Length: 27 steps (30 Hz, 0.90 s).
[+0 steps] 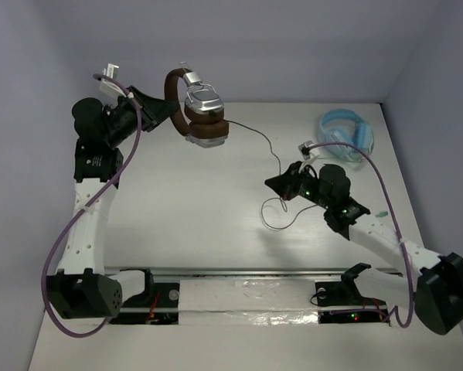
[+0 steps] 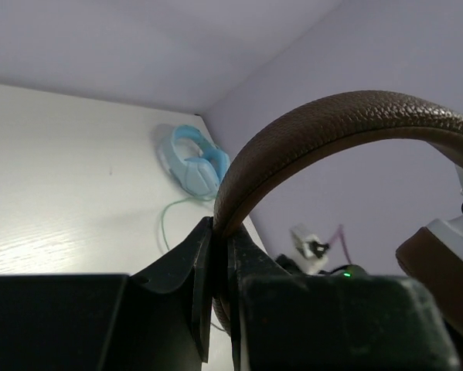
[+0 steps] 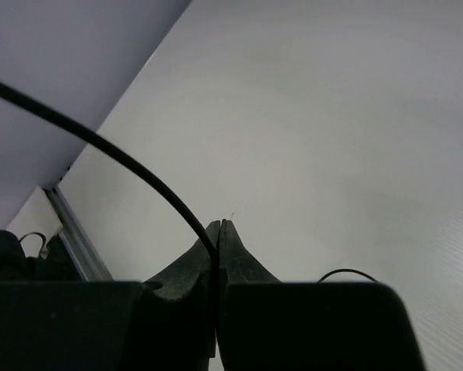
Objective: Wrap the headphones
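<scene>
Top external view is showing the left gripper (image 1: pixel 157 108) pinching the brown headband (image 1: pixel 171 86), holding the headphones (image 1: pixel 205 117) up at the far left. The right gripper (image 1: pixel 276 183) is clamping the black cable (image 1: pixel 271 147). Wrapping well is calling for a taut line and slow loops.

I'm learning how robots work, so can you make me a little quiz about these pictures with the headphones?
1. True or false: the left jaws are clamped on the brown headband of the headphones.
2. What do the right jaws pinch? A) black cable B) green cable C) ear pad
3. Fill in: the light blue headphones lie in the far ___ corner of the table.
Key: 1 true; 2 A; 3 right.
</scene>
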### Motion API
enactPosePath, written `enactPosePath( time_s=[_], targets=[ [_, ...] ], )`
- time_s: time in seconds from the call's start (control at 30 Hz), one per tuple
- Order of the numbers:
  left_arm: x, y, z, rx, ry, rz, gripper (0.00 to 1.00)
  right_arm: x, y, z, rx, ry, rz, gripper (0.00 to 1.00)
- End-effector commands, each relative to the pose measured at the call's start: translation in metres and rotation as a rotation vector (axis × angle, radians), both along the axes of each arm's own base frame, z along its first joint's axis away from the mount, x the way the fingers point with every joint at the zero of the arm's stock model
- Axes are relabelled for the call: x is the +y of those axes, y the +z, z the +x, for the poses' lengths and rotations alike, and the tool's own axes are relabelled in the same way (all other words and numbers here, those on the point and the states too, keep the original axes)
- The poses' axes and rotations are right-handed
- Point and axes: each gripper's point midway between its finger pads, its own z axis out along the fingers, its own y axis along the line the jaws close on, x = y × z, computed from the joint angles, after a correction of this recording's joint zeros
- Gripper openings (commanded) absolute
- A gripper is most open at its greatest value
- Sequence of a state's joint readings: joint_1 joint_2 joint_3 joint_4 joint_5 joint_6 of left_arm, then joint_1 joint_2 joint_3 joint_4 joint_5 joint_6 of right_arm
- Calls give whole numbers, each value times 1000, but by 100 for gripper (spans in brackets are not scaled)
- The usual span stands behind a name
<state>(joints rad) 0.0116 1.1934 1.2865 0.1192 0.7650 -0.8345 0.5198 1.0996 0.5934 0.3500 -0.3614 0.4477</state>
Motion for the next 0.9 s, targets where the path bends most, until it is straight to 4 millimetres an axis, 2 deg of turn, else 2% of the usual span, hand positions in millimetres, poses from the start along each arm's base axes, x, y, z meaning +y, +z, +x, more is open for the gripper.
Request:
enactPosePath(
  time_s=[0.0, 0.03, 0.1, 0.13, 0.17, 0.23, 0.3, 0.37, 0.43, 0.47, 0.53, 0.57, 0.6, 0.63, 0.67, 0.7, 0.77, 0.8, 0.83, 0.87],
  targets=[
    [11, -6, 2, -27, 77, 4, 0, -17, 51, 4, -34, -114, 0, 0],
    [13, -31, 3, 14, 86, 26, 0, -29, 58, 12, -34, -198, -23, 0],
    [14, -52, -5, 45, 91, 56, 0, -42, 67, 14, -22, -257, -65, 0],
    [14, -72, -8, 82, 91, 72, 0, -49, 88, 22, -54, -318, -57, 0],
    [16, -75, -16, 75, 97, 94, 0, -51, 92, 26, -61, -337, -65, 0],
    [21, -73, -22, 61, 135, 112, 0, -53, 89, 41, -52, -381, -94, 0],
    [27, -59, -28, 23, 176, 139, 0, -45, 83, 46, -43, -353, -98, 0],
    [28, -42, -33, 2, 190, 136, 0, -24, 69, 40, -14, -240, -87, 0],
    [21, -36, -38, -3, 144, 106, 0, -18, 53, 41, 27, -214, -103, 0],
    [17, -30, -35, -30, 116, 83, 0, -18, 34, 46, 73, -228, -135, 0],
    [7, -31, -38, -15, 47, 36, 0, -25, 16, 55, 111, -284, -188, 20],
    [8, -32, -34, -13, 55, 39, 0, -28, 12, 55, 116, -292, -206, 39],
    [15, -37, -27, -4, 105, 75, 0, -30, 11, 52, 114, -289, -209, 70],
    [18, -40, -23, -3, 122, 87, 0, -31, 16, 49, 101, -289, -203, 78],
    [19, -42, -22, -3, 130, 93, 0, -33, 23, 46, 79, -285, -195, 81],
    [22, -45, -19, 3, 151, 100, 0, -36, 41, 38, 33, -281, -163, 84],
    [25, -51, -18, 8, 167, 115, 0, -35, 66, 28, -43, -241, -125, 84],
    [25, -51, -18, 8, 171, 118, 0, -34, 86, 18, -100, -208, -93, 84],
    [25, -52, -18, 10, 166, 119, 0, -27, 92, 7, -125, -135, -72, 84],
    [24, -52, -17, 10, 161, 114, 0, -22, 107, 3, -193, -99, -39, 83]
  ],
)
